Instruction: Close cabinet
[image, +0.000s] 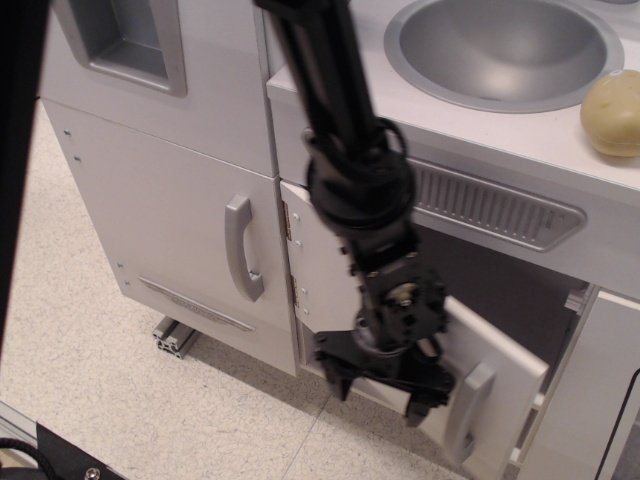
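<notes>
The cabinet (520, 300) is the white compartment under the sink counter. Its squarish white door (330, 270) is hinged at the left and stands swung most of the way towards the opening, with a dark gap left at the right. The door's grey vertical bar handle (468, 410) shows at its free edge, low right. My black gripper (380, 385) hangs in front of the door, fingers pointing down, just left of the handle and against the door face. It holds nothing; its jaws stand spread apart. The inside shelf is hidden behind the door and arm.
A taller white door with a curved grey handle (243, 247) stands to the left. A grey sink bowl (505, 50) and a pale potato-like toy (613, 112) sit on the counter. A grey vent panel (480, 200) runs above the compartment. Another white door (590, 400) is at the far right.
</notes>
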